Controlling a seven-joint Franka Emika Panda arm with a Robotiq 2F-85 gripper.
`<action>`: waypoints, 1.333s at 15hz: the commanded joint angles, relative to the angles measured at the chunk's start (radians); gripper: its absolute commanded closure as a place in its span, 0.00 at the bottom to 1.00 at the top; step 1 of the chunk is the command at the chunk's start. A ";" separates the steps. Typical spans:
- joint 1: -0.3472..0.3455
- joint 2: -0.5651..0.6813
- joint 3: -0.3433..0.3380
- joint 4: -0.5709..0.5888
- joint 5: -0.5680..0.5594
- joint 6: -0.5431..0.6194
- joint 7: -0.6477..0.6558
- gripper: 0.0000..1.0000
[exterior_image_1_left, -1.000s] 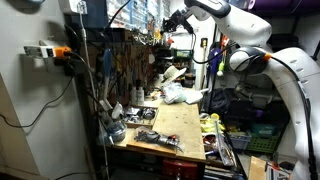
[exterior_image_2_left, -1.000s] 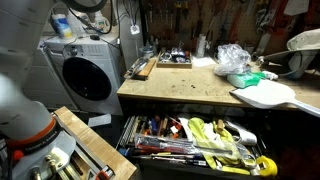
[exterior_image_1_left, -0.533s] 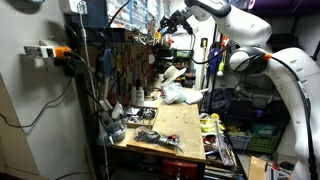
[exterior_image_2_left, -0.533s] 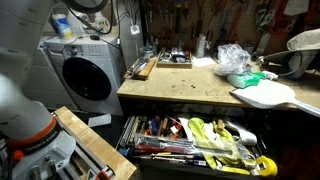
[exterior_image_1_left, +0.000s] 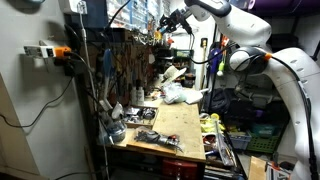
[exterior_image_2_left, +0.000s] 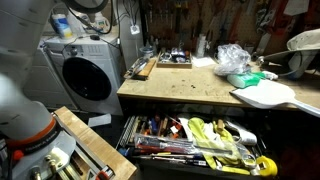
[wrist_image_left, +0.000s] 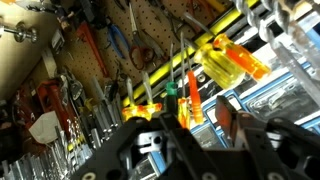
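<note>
Dim workshop with bright glare up by the shelves; the wrist view is soft and blurred.

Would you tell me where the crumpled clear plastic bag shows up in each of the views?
In an exterior view: plastic bag mid-picture, at the far end of the workbench.
In an exterior view: plastic bag upper right, on the bench.
Wrist view: not in it.
Shared landmark: the wooden workbench top.

yellow-orange screwdriver (wrist_image_left: 232, 66), hanging tilted on wall
</note>
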 joint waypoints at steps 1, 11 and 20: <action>0.006 0.001 0.000 0.001 0.007 0.027 0.047 0.52; 0.028 0.008 -0.005 0.002 -0.002 0.062 0.106 0.70; 0.028 0.018 0.007 0.002 0.002 0.066 0.044 0.67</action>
